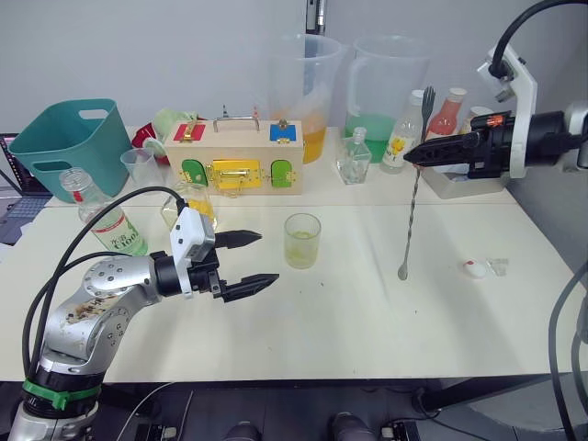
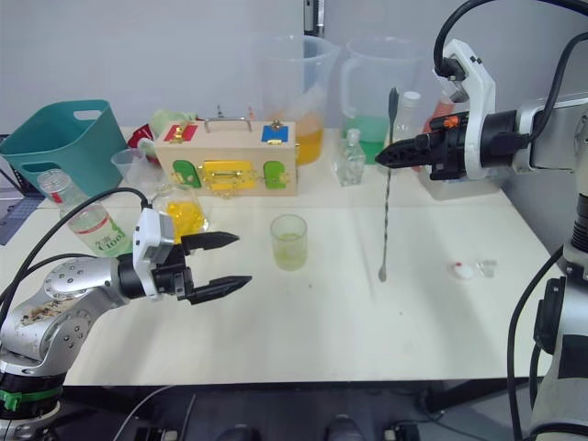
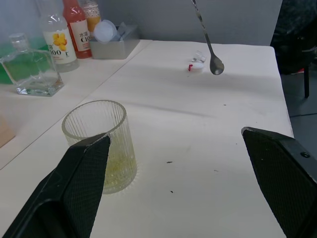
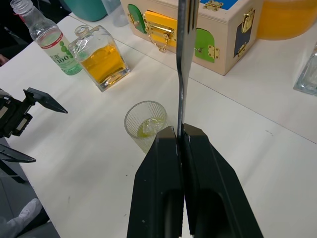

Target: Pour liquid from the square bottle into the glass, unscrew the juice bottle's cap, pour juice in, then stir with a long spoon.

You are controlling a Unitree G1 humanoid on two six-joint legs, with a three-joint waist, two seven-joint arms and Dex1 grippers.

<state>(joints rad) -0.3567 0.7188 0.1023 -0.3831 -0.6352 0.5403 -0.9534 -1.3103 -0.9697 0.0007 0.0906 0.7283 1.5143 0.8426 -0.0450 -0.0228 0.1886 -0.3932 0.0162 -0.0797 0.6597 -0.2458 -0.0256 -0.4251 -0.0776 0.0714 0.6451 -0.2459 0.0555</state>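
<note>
The glass [image 1: 302, 241] stands mid-table with a little yellowish liquid in it. My left gripper [image 1: 267, 257] is open just left of it, fingers pointing at it, nothing between them. Up at the right, my right gripper [image 1: 410, 157] is shut on the long spoon [image 1: 411, 211]. The spoon hangs upright, its bowl well above the table, well right of the glass. The juice bottle [image 1: 108, 220] stands uncapped at the left. Its cap [image 1: 474, 268] lies on the table at the right. The square bottle [image 4: 101, 57], holding amber liquid, stands behind my left gripper.
A wooden latch box [image 1: 235, 158] and two large pitchers [image 1: 308, 92] line the back. A teal bin [image 1: 69, 142] stands at back left. A small clear flask [image 1: 354, 156], a yellow-flower bottle [image 1: 401, 138], a red bottle [image 1: 447, 115] and a grey tray [image 1: 455, 184] are at back right.
</note>
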